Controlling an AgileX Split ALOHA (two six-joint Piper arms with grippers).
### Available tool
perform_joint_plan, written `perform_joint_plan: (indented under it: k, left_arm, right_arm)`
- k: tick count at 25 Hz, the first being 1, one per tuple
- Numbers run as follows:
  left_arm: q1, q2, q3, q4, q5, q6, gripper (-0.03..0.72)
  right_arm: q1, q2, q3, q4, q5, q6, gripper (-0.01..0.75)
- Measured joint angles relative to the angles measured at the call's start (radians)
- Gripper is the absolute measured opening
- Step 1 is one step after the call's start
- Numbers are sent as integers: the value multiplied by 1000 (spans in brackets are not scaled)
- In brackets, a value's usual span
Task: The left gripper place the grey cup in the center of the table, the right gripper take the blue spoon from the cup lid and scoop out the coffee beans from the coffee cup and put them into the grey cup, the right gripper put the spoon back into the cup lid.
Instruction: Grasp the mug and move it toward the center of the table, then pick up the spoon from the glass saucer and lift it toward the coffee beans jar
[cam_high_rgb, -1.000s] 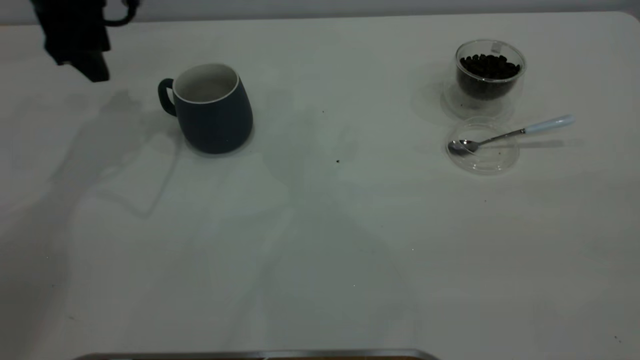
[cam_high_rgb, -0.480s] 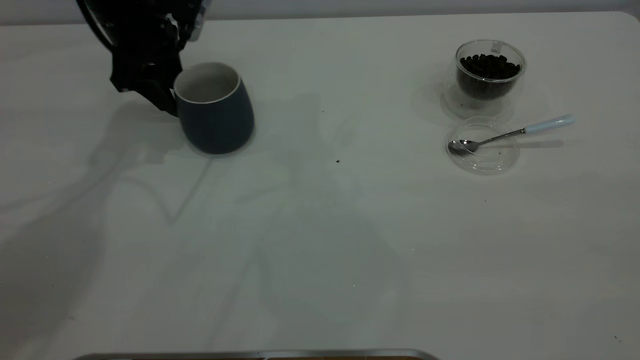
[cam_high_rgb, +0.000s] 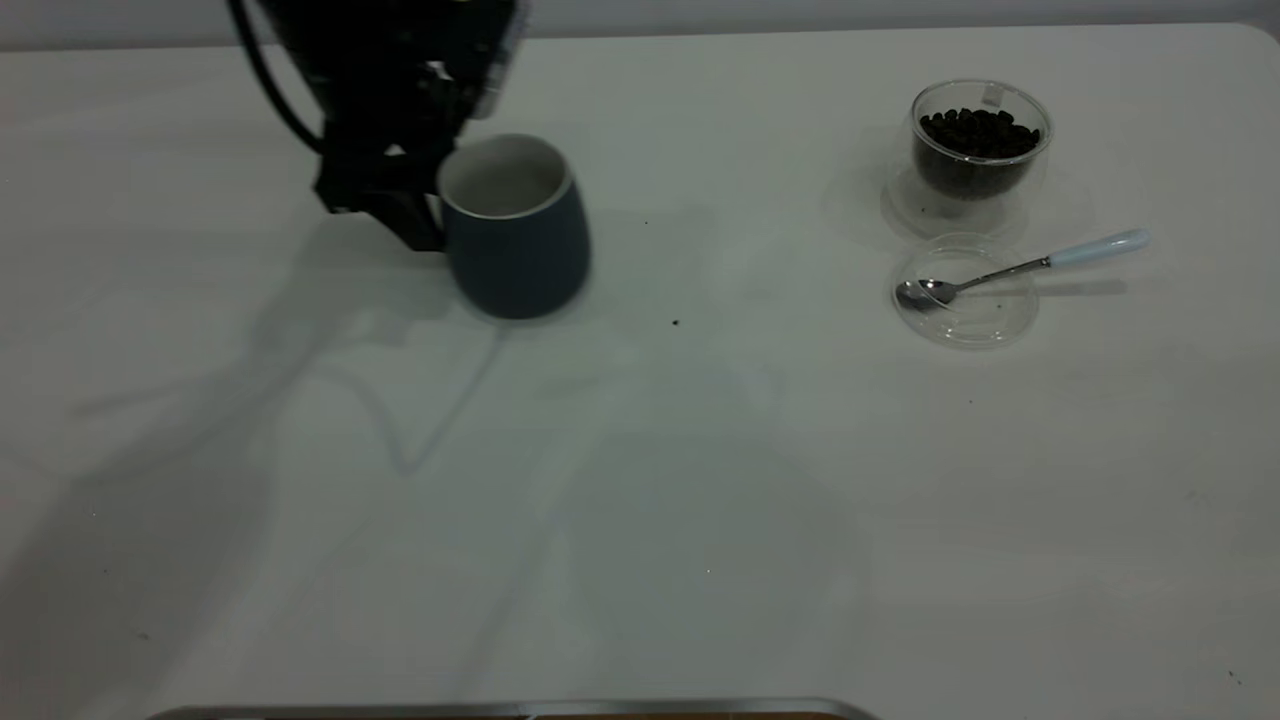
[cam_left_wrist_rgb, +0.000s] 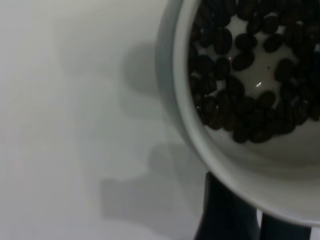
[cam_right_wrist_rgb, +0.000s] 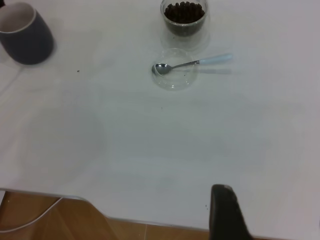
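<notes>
White table, stray bean beside grey cup.

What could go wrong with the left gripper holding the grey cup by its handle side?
1. The left gripper holds the grey cup on one side only, so it may twist or tip.
2. The left wrist view shows coffee beans inside; a tilt could spill them.
3. A dark speck lies toward the centre and might catch the base.
The right gripper is parked off the table edge.

Bare table spreads wide around the cup lid; only the coffee cup stands close behind it.
</notes>
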Motion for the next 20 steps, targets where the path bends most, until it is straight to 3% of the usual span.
perform_joint_plan:
  k: [11,20]
  left_arm:
    - [-114,0,-7,-4,-97,-102,555]
    - [-103,-131,-8,145,94,-331,555]
  right_arm:
    - [0,0,0,0,0,0,480]
    - [0,0,0,0,0,0,480]
